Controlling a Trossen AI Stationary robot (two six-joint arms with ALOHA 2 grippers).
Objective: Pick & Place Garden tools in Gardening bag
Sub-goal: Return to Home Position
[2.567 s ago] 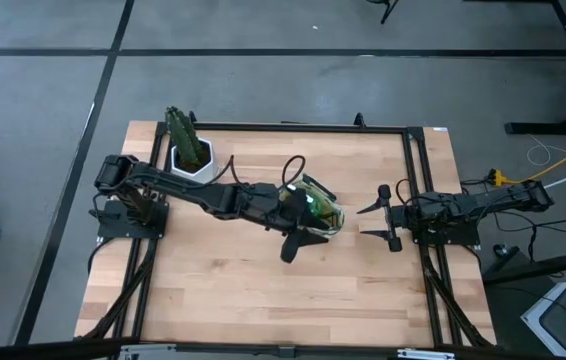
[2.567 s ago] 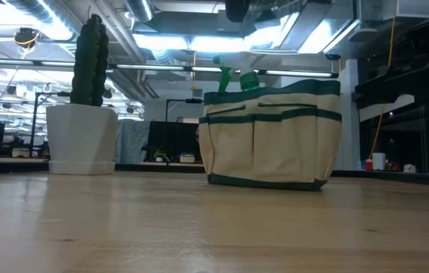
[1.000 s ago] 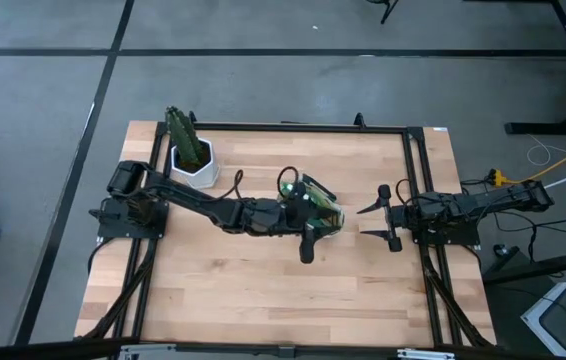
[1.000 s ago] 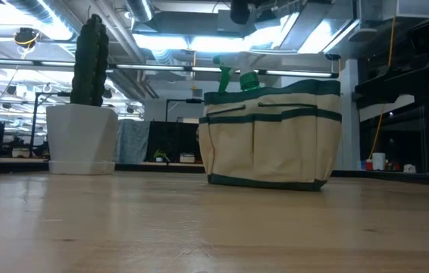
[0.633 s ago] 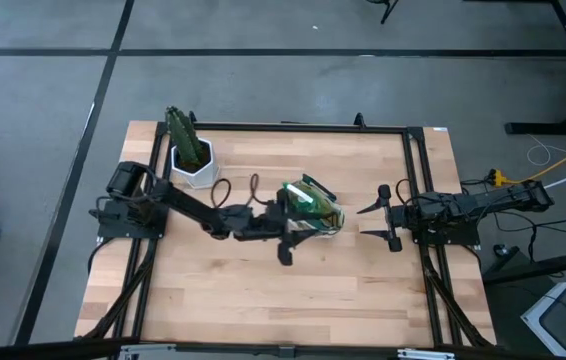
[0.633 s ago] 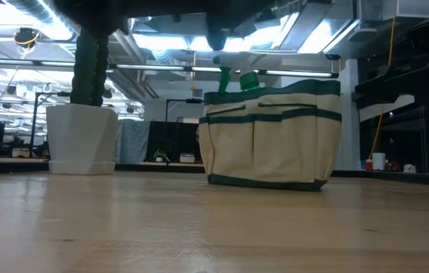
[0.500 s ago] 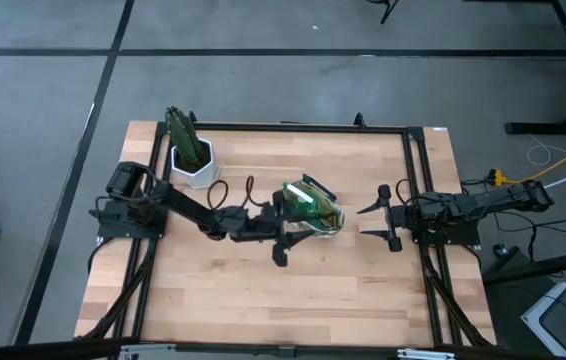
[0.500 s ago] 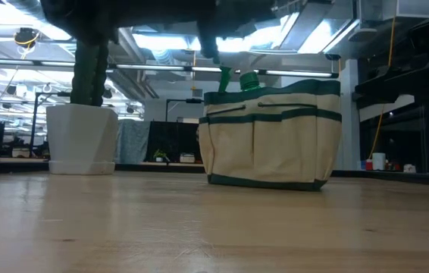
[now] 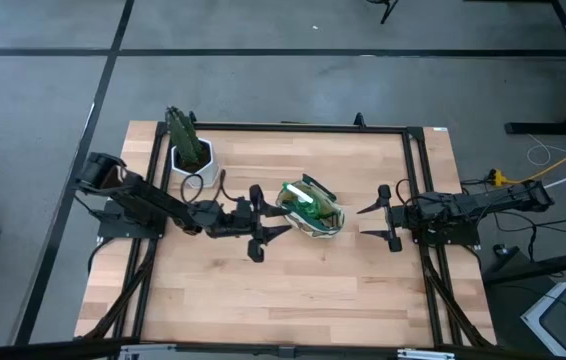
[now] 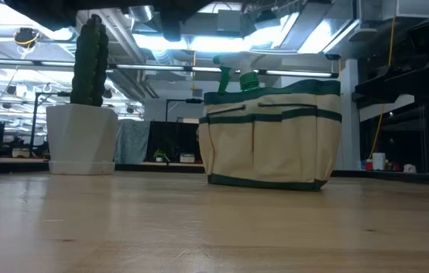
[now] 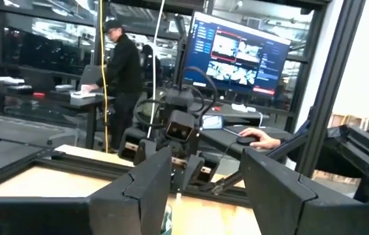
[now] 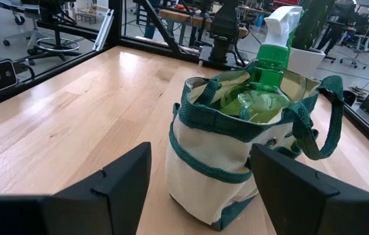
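The tan gardening bag (image 9: 311, 208) with dark green trim stands upright on its base at mid-table; it also shows in the low view (image 10: 271, 136) and the right wrist view (image 12: 236, 150). A green bottle with a white spray head (image 12: 270, 46) sticks up out of its open top (image 10: 237, 74). No trowel, rake or shears show anywhere. My left gripper (image 9: 268, 222) is open and empty, just left of the bag and above the table (image 11: 204, 196). My right gripper (image 9: 368, 220) is open and empty, right of the bag, facing it (image 12: 201, 189).
A white hexagonal pot with a green cactus-like plant (image 9: 191, 155) stands at the table's far left (image 10: 82, 136). Black frame rails (image 9: 418, 180) run along the table's sides. Bare wood (image 9: 293, 290) lies near the front edge. People stand at desks beyond the table (image 11: 122, 65).
My left gripper has drawn back from over the bag's opening toward the table's left edge, staying open and empty. The bag and the bottle in it have stayed in place. My right arm has kept still.
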